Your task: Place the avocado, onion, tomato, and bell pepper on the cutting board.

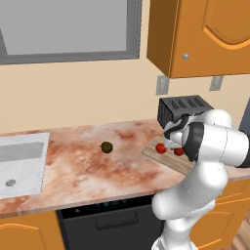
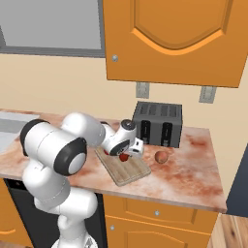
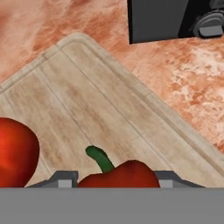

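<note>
A: We start with the marbled reddish counter (image 1: 88,166), which runs across the middle of the left base view, with a pale sink (image 1: 22,166) at the left edge and an orange wall cabinet (image 1: 205,34) at the upper right.

B: Agreed. We see the cutting board (image 2: 127,170) in the centre of the right base view. Its long axis runs from upper left to lower right, and the stripe grain follows it. The black toaster (image 2: 159,124) stands just behind it.

A: In the hand view the board's corner points toward the upper left of the frame, and its edge slants down to the right.

B: We find the gripper (image 2: 130,154) low over the board, its fingers open around the bell pepper (image 3: 119,174). The pepper sits at the bottom centre of the hand view, and its green stem leans up and to the left.

A: The tomato (image 3: 16,151) lies on the board at the left edge of that view, just beside the pepper.

B: The onion (image 2: 162,156) rests on the counter right of the board, in front of the toaster.

A: And the avocado (image 1: 107,147) lies alone on the bare counter in the centre of the left base view, well apart from the board. We can't make out which way it points.
</note>
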